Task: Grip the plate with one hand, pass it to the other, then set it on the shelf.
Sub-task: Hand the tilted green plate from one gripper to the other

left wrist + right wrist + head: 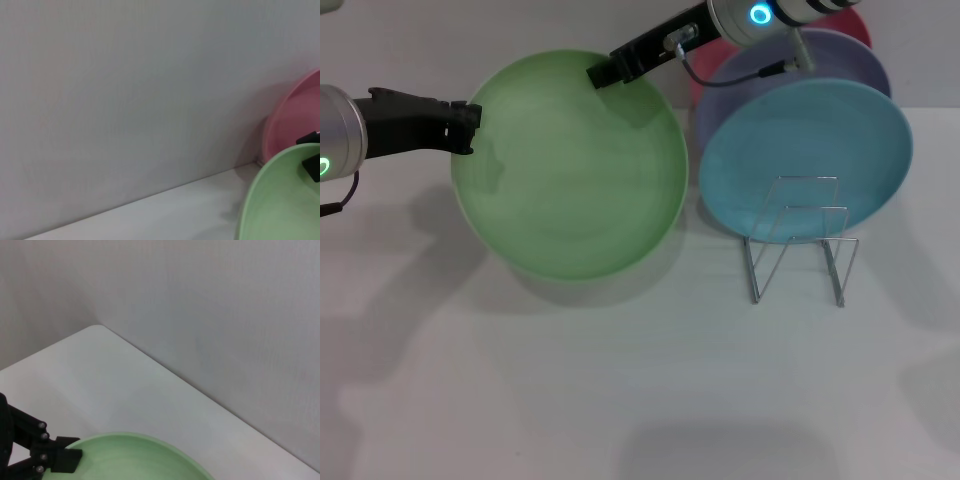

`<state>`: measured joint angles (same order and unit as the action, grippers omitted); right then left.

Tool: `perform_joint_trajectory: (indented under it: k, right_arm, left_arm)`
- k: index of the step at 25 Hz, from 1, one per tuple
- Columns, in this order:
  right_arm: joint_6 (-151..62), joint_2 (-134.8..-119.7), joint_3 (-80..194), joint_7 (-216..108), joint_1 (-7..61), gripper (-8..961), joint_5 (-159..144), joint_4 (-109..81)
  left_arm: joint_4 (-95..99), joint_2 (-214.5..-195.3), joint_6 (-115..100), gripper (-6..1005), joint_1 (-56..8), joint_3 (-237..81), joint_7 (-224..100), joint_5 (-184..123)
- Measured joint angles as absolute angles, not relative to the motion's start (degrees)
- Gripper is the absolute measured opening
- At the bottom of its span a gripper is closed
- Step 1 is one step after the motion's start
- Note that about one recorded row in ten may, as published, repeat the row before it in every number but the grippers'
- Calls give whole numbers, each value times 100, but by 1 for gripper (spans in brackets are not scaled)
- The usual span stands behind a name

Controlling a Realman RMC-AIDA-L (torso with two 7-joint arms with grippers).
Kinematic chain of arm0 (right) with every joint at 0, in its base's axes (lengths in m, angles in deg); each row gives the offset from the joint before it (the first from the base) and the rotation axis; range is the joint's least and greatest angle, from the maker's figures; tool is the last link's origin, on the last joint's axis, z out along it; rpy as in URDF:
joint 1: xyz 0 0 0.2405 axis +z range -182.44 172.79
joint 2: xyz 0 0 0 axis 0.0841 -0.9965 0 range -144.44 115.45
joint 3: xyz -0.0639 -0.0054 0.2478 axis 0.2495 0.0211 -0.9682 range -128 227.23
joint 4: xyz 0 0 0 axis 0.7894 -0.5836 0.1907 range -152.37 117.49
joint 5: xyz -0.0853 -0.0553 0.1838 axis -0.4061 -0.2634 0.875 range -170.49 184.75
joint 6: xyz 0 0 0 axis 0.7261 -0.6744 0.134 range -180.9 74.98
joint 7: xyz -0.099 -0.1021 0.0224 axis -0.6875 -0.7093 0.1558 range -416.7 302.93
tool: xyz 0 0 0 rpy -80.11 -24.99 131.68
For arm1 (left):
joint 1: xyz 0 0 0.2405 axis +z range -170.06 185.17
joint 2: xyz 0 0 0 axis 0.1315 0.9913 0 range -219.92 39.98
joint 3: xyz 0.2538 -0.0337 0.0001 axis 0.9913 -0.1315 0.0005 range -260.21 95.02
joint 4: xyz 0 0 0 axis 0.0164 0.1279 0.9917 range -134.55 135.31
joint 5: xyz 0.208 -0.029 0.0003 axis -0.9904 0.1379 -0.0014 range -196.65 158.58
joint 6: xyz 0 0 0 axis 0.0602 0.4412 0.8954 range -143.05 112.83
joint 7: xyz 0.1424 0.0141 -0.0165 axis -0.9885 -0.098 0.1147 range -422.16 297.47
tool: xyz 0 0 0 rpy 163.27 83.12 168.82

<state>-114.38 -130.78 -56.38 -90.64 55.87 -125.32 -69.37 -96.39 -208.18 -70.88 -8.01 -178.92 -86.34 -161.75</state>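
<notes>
The light green plate (570,170) hangs tilted above the table, left of the rack. My left gripper (468,127), on the green-lit arm, is shut on its left rim; the right wrist view shows one of its fingers (62,460) against the plate's edge (140,455). My right gripper (603,75), on the cyan-lit arm, reaches in from the upper right and is closing on the plate's top rim. The left wrist view shows its fingertips (312,167) astride the green rim (280,200). The silver wire shelf (800,240) stands to the right.
A turquoise-blue plate (820,150) leans upright in the shelf, with a lavender plate (820,60) behind it and a pink plate (295,120) farthest back. A white wall runs close behind the table.
</notes>
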Motion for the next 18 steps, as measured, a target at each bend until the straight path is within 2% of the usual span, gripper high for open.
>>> perform_joint_trajectory:
  k: [4, 8, 14, 18]
  right_arm:
    - [-11395, -13078, -5614, -9064, 5583, 348, -12532, -6937]
    - [-11374, -13122, -5595, -9365, 5556, 356, -12483, -6890]
    - [-11341, -13230, -5609, -9863, 5425, 232, -12354, -6918]
    - [-11340, -13242, -5602, -9881, 5341, 214, -12339, -7051]
  left_arm:
    - [-9644, -20818, -7096, 36, -801, -17892, -8634, -16175]
    - [-9648, -20818, -7092, 36, -800, -17893, -8639, -16159]
    - [-9593, -20803, -6990, 36, -763, -17980, -8995, -15642]
    - [-9551, -20806, -6962, 57, -700, -18054, -9365, -15106]
